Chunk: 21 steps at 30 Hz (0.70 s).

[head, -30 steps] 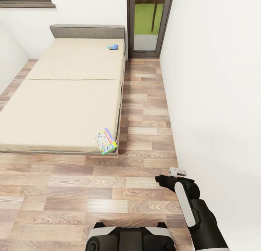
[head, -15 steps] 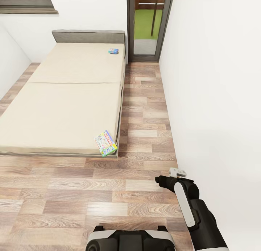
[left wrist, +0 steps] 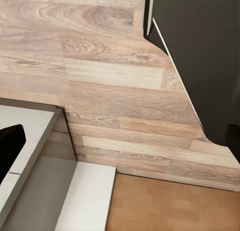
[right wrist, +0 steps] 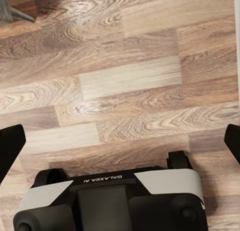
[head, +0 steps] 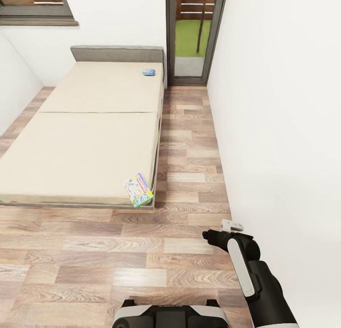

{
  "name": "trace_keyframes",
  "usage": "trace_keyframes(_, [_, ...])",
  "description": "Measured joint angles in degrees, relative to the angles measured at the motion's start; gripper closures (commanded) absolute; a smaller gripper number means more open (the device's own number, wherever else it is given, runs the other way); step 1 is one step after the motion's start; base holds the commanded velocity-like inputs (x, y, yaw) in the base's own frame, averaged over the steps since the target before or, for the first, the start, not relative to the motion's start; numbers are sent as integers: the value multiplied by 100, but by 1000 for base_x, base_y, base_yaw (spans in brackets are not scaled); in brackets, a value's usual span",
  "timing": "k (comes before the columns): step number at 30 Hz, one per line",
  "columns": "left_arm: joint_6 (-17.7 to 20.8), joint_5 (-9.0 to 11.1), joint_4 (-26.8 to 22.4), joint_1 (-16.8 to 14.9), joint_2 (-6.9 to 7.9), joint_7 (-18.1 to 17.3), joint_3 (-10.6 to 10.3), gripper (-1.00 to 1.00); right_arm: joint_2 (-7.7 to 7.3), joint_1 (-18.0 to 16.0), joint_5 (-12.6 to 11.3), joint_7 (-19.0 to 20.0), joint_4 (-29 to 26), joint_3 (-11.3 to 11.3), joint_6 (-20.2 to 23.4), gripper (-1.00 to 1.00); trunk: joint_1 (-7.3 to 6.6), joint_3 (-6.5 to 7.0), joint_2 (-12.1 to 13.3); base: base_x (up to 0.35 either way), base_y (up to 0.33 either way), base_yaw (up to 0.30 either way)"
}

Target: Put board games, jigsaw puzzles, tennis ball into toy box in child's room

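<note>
Two board games, one green-topped [head: 138, 190] and one light blue [head: 148, 72], lie on the bed [head: 80, 138]; right claw [right wrist: 120, 141] spread wide, empty; left claw's state cannot be told.

My right arm [head: 255, 276] runs off the head view's lower edge. The far board game [head: 148, 72] on the bed [head: 71, 148] is too small to read; perhaps light blue. My right fingertips [right wrist: 11, 143] are cropped at the frame sides.

place: home bedroom | cues: bed [head: 85, 133] (beige mattress), wood-plank floor [head: 94, 252], glass door [head: 192, 31]
</note>
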Motion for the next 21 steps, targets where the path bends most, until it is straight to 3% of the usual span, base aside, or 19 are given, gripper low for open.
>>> trace_keyframes(21, [0, -3, 2, 2, -3, 0, 0, -100, 0, 0, 1, 1, 7, 0, -14, -100, 0, 199, 0, 0, 0, 0])
